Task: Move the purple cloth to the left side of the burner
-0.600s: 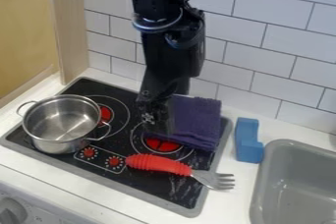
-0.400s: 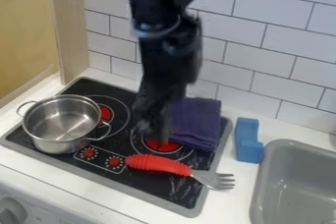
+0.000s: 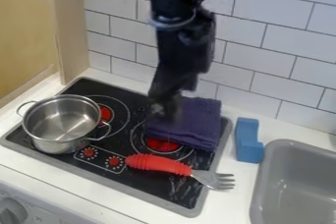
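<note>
The gripper [image 3: 166, 116] hangs from the top over the left part of the folded purple cloth [image 3: 197, 125]; whether it touches the cloth I cannot tell. The cloth lies at the back right of the black stovetop, covering part of the right burner [image 3: 162, 144], whose red front part shows below the cloth's edge.
A steel pot [image 3: 60, 124] stands on the stovetop's left part. Across the front lies a fork with a red handle [image 3: 157, 164]. To the right are a blue block [image 3: 247, 140] and a grey sink [image 3: 295, 183]; a tiled wall [image 3: 275, 56] rises behind.
The gripper has shifted right and a little up in the view, from the cloth's left edge to over its left part. The cloth looks to lie in the same place.
</note>
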